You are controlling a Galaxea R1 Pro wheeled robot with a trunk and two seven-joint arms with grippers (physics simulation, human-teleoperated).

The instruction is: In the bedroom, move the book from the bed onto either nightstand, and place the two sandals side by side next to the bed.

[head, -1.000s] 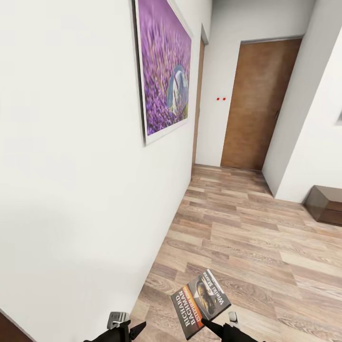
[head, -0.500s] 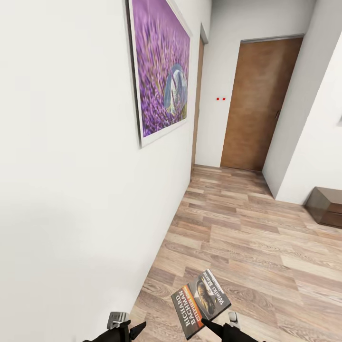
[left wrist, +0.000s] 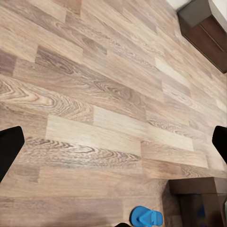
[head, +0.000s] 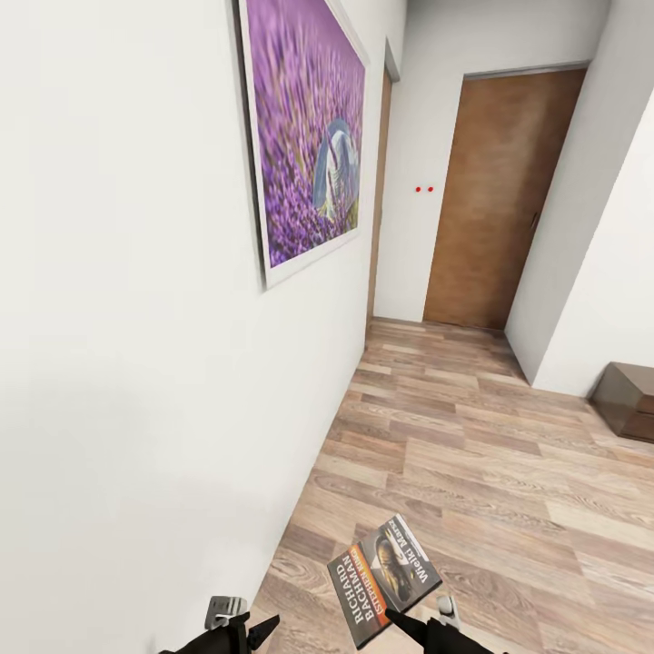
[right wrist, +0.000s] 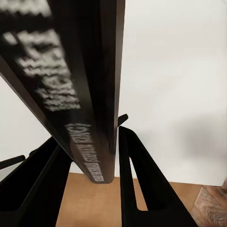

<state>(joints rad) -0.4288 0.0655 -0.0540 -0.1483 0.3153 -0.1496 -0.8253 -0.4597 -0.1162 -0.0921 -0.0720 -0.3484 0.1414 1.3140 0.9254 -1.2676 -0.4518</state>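
Observation:
My right gripper [head: 418, 619] is shut on the book [head: 383, 579] and holds it tilted above the wood-plank floor. Its dark cover with white "RICHARD BACHMAN" lettering and an orange band faces up. In the right wrist view the book's spine [right wrist: 80, 94] is clamped between the two black fingers [right wrist: 137, 179]. My left gripper [head: 250, 627] is open at the lower edge of the head view, its fingertips [left wrist: 9, 146] spread wide over bare floor. One blue sandal [left wrist: 146, 216] lies on the floor in the left wrist view. The bed and nightstand are out of view.
A white wall [head: 136, 363] with a large purple painting [head: 309, 136] runs close along my left. A brown door [head: 486, 200] closes the corridor ahead. A low dark-brown cabinet [head: 627, 400] stands at the right, also seen as the cabinet [left wrist: 205, 23]. Plank floor [head: 472, 454] stretches ahead.
The whole head view has shifted slightly, so the painting sits further left and the cabinet further right. Both grippers and the book keep the same places in the picture.

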